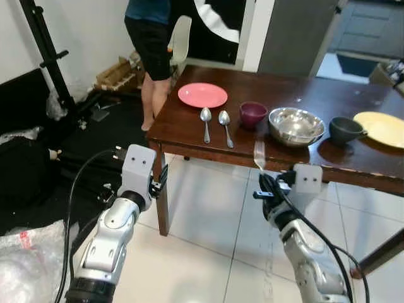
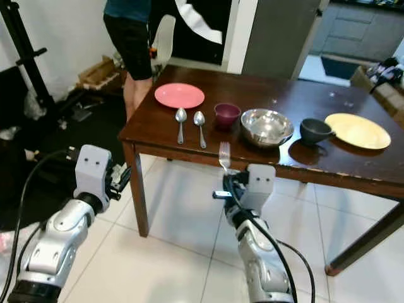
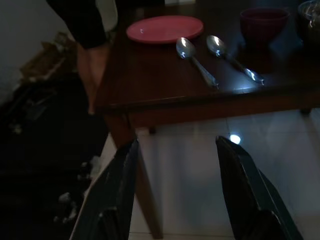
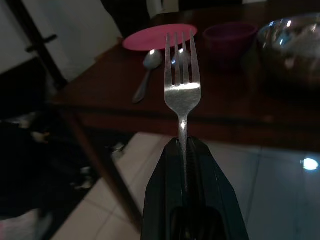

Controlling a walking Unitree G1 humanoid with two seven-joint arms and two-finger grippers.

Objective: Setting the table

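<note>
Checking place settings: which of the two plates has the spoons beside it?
The pink plate; both spoons lie just in front of it. The yellow plate sits at the far end, beside a dark cup.

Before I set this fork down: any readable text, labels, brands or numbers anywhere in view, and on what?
No text can be read in any view.
Plastic bag on the floor: a red mark, too blurred to read.
Pink plate, spoons, maroon bowl, steel bowl, dark cup, yellow plate, and the fork in the right gripper: no markings visible.
</note>
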